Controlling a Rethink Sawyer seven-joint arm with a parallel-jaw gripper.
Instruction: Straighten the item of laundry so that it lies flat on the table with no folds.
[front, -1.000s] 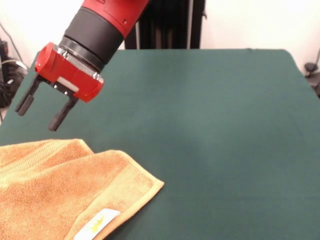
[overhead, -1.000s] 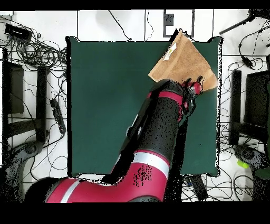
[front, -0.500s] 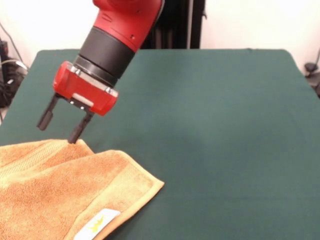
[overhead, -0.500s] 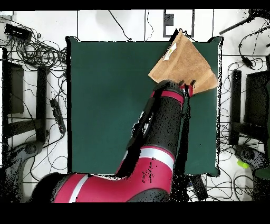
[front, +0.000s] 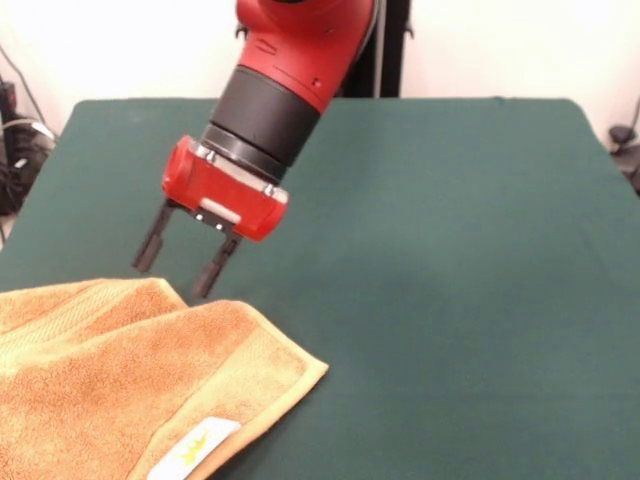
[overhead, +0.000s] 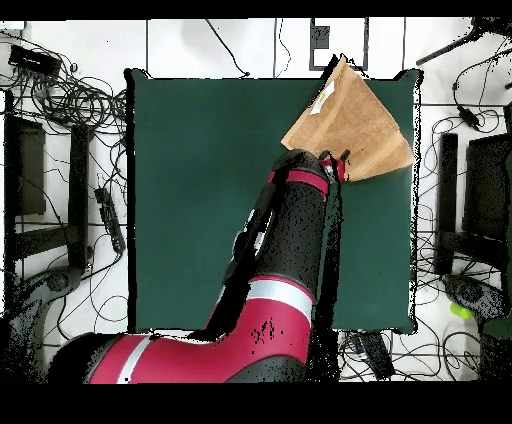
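we're looking at the table (front: 460, 250) first, a wide spread of dark green cloth, and most of it lies bare. from above, the table (overhead: 200, 200) fills the middle of the scene, with cables (overhead: 70, 95) tangled on the floor off one side.

next down in size, the arm (front: 290, 70), red and black, reaches in from the top and slants toward the towel's corner of the table. in the overhead view the arm (overhead: 280, 270) runs up from the bottom edge and ends right at the cloth's edge.

now the towel (front: 120, 390), orange-tan terry, sits in the front view's lower left corner and runs off the picture there. we see a fold in it: one layer lies over another, with a ridge running across the top part. from above, the towel (overhead: 350, 125) sits at a slant in a corner of the table, one tip poking past the table's edge.

the gripper (front: 175, 265) hangs just above the towel's upper fold, its two black fingers (front: 148, 247) spread apart with nothing between them.

smallest, the white label (front: 195, 448) with its yellow mark lies near the hem.
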